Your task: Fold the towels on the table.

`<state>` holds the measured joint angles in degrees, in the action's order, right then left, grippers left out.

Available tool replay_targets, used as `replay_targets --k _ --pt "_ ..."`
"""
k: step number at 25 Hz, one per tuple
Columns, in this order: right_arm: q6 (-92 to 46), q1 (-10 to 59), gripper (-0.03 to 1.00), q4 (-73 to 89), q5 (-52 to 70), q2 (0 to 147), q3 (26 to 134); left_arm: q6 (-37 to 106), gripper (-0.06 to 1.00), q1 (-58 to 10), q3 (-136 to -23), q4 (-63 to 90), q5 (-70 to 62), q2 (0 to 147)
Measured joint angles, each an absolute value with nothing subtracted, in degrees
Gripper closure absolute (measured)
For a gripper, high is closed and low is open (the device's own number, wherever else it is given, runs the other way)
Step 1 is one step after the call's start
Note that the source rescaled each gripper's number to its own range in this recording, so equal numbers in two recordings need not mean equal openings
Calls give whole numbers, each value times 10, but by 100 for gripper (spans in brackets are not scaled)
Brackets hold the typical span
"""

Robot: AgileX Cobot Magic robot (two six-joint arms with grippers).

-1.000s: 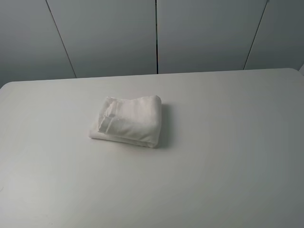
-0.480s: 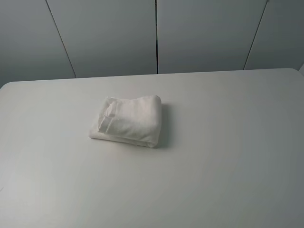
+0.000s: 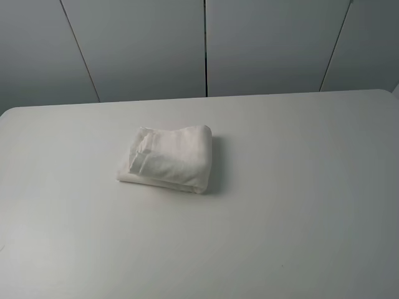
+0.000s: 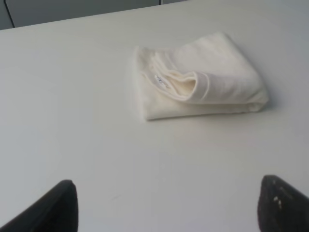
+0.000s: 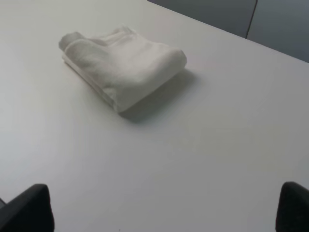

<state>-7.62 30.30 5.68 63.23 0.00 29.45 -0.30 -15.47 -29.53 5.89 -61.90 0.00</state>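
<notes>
The white towel lies folded into a small thick bundle on the white table, left of the middle. In the left wrist view the towel shows its folded band edge and a small dark-lettered label. It also shows in the right wrist view. My left gripper is open and empty, pulled back from the towel above bare tabletop. My right gripper is open and empty too, well away from the towel. Neither gripper shows in the exterior high view.
Grey wall panels stand behind the table's far edge. The table's rounded far corner shows at the left. Nothing else lies on the table.
</notes>
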Motion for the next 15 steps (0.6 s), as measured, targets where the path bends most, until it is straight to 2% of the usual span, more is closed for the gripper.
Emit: replay_targets --k 7,11,15 --pt "-71 291 -3 56 632 -1 294 27 -2 -153 -294 59 -619 0" --pt "-64 220 -3 52 631 -1 294 23 -2 -124 -294 56 -619 0" --pt "-63 122 -3 52 631 -1 294 0 -2 -61 -294 44 -619 0"
